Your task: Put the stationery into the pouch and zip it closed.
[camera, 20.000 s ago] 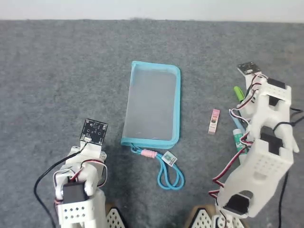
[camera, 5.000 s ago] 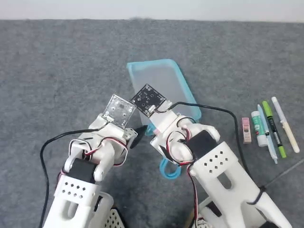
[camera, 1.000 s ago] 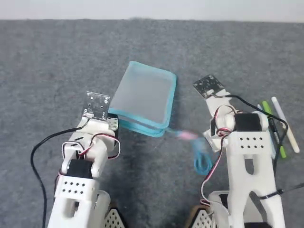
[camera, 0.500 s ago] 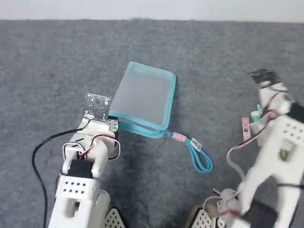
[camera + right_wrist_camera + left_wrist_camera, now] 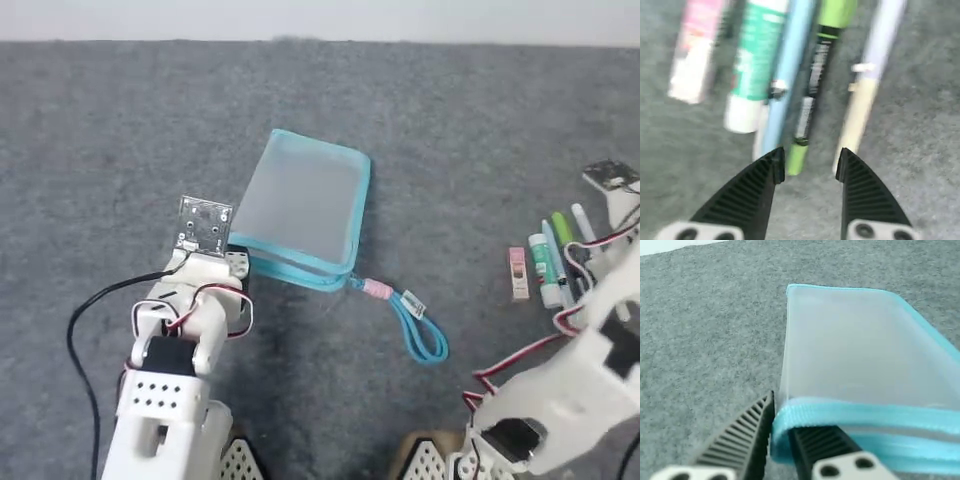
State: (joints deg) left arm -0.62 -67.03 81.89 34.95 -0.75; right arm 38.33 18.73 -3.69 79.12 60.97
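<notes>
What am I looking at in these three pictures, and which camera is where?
Two small robot arms sit at a grey mat. One picture looks down from overhead; the other two come from cameras on each arm's wrist. The left arm's fingers are clamped on a corner of the clear, blue-edged pouch. The right arm's fingers are open above the stationery: a pink item, a glue stick and pens lying side by side. The pouch looks empty.

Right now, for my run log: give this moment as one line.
left gripper: shut on translucent blue-edged zip pouch | right gripper: open above green marker pen | stationery row: outside pouch
</notes>
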